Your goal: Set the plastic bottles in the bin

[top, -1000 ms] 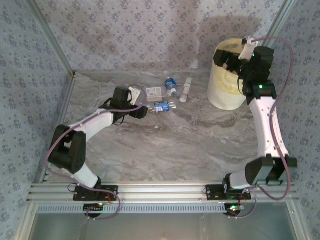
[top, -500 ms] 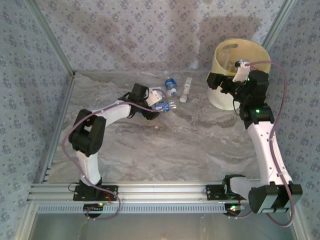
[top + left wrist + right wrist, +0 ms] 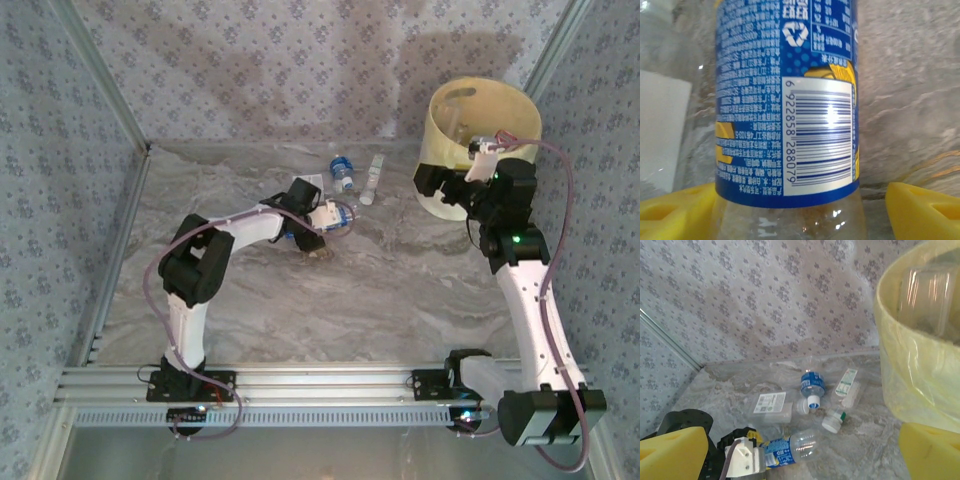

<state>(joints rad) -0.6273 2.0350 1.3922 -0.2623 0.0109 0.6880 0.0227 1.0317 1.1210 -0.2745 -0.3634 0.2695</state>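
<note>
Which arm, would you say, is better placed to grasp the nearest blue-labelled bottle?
Left: the left claw straddles that blue-labelled bottle, open, while the right claw hangs beside the bin, well away.

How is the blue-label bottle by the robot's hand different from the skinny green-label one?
The clear plastic bottle with the blue-and-yellow label lies inside the open left gripper; the slim clear bottle with the green-and-white label lies alone, no gripper near it. The blue one looks fatter, the green one thinner. Both are see-through and lie sideways on the grey marble table, outside the cream-yellow bin.
</note>
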